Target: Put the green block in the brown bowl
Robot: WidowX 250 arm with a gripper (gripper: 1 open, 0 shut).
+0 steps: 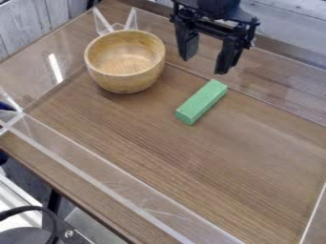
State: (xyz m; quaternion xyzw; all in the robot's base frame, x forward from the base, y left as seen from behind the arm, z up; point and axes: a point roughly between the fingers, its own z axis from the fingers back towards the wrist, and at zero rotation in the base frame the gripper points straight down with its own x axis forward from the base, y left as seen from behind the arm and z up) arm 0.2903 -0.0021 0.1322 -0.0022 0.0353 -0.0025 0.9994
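Observation:
The green block (pixel 203 101) lies flat on the wooden table, angled from lower left to upper right, right of centre. The brown bowl (pixel 125 61) stands upright and empty at the upper left, a short gap away from the block. My black gripper (pixel 209 52) hangs above the table just behind the block, pointing down. Its two fingers are spread apart with nothing between them. It touches neither the block nor the bowl.
A clear acrylic wall (pixel 76 157) runs along the table's front and left edges. A clear stand (pixel 112 24) rises behind the bowl. Bare wood table surface (pixel 152 162) spreads in front of the block.

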